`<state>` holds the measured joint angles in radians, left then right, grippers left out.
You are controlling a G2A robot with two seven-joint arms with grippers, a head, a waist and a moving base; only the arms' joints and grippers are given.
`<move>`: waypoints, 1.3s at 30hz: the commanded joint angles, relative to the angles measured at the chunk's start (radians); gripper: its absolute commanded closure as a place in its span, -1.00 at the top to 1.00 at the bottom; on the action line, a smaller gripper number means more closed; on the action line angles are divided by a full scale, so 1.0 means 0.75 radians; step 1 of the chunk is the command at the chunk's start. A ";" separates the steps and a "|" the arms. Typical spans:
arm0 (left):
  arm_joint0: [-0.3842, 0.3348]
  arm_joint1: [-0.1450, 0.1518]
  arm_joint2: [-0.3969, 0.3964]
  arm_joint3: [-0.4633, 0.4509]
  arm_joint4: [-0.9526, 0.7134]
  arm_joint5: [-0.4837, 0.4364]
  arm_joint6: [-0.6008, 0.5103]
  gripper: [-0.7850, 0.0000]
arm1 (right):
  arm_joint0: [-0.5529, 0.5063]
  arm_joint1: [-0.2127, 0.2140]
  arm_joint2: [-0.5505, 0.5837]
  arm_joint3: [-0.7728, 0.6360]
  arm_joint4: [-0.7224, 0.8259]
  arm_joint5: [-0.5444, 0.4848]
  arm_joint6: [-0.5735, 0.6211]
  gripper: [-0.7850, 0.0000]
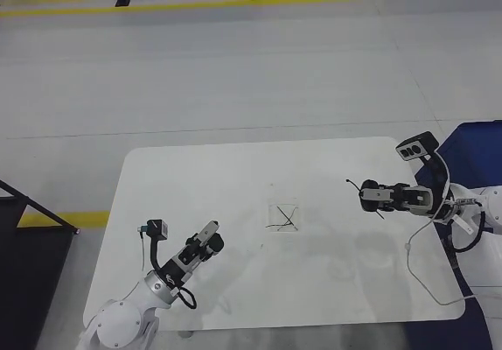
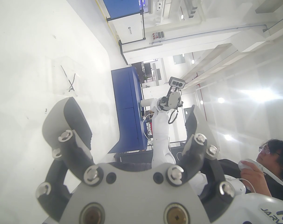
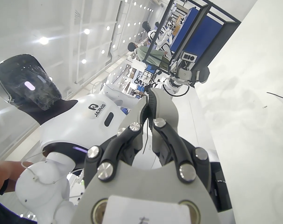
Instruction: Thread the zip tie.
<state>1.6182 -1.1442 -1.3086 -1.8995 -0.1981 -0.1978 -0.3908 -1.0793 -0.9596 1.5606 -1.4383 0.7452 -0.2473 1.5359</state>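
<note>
My right gripper [image 3: 149, 104] is clenched on a zip tie [image 3: 145, 130], with the strand poking out past the pads. That arm reaches in level from the right edge of the table [image 1: 233, 175], held above the surface. My left gripper [image 2: 132, 115] is released, jaws wide, high over the left side of the table. It is angled toward the clear tray [image 1: 273, 210] mid-table, where ties [image 1: 286, 223] lie crossed.
</note>
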 commanded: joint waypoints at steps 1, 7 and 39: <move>0.000 0.000 0.000 0.000 0.000 0.000 0.000 1.00 | 0.000 0.000 0.000 0.000 0.000 0.000 0.000 -1.00; -0.097 -0.021 0.105 -0.048 0.087 -0.045 0.094 1.00 | -0.004 0.009 0.037 0.000 -0.052 0.018 -0.068 -1.00; -1.244 -0.314 0.921 0.472 0.578 1.061 -0.242 1.00 | 0.010 0.019 0.072 0.007 -0.064 0.037 -0.068 -1.00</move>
<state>0.7318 -1.3617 -0.6374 -1.5900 0.2717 0.5381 -0.5407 -1.0715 -0.9453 1.6148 -1.4330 0.6968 -0.2192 1.4851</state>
